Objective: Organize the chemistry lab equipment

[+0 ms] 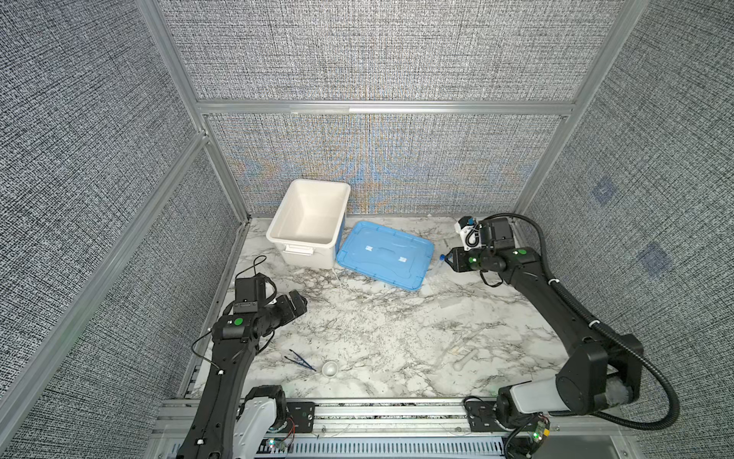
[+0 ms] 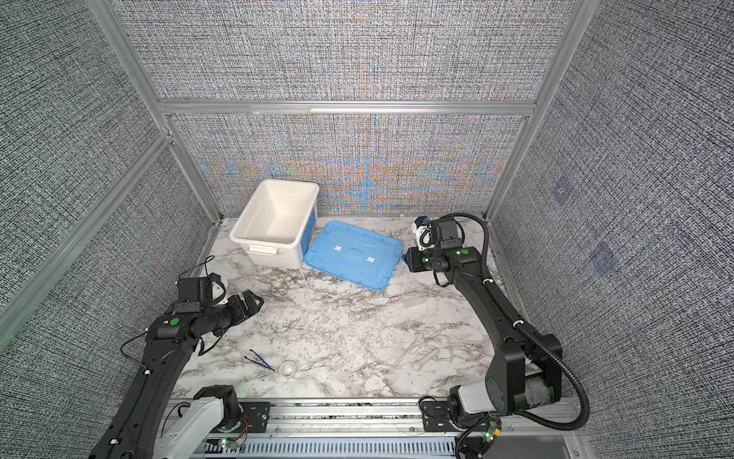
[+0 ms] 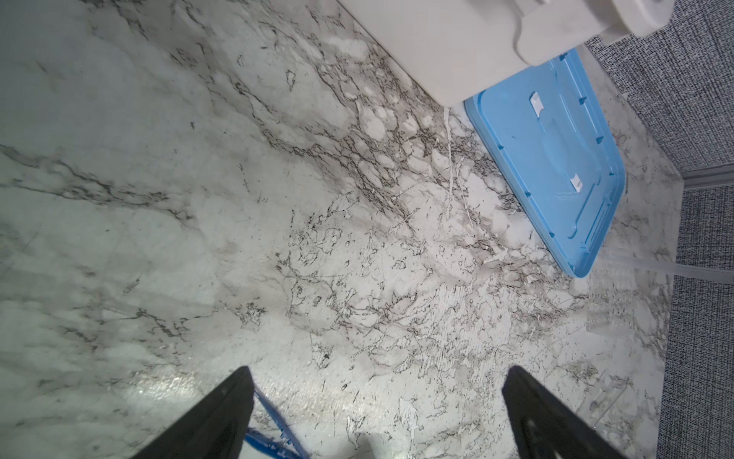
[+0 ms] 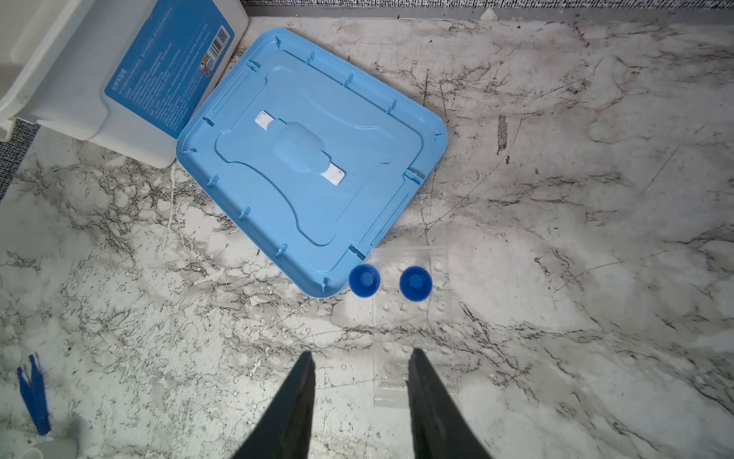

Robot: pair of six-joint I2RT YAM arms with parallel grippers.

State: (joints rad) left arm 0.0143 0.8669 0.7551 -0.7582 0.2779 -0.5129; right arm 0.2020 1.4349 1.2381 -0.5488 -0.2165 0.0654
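In the right wrist view two blue caps (image 4: 364,280) (image 4: 415,283) top clear tubes seen end-on, at a clear dimpled rack (image 4: 429,318) beside the blue lid's corner. My right gripper (image 4: 359,355) is a little short of the caps, jaws partly closed with a bare gap between them; one finger overlaps the rack's near end. In both top views it sits at the back right (image 1: 447,260) (image 2: 406,258). Dark tweezers (image 1: 300,359) and a small round dish (image 1: 330,368) lie near the front. My left gripper (image 1: 298,302) (image 3: 379,369) hangs wide open, holding nothing.
A white tub (image 1: 302,254) stands at the back with the flat blue lid (image 1: 383,254) lying to its right. Whitish plastic pieces (image 1: 464,359) lie at the front right. Woven grey walls close in the marble table on three sides.
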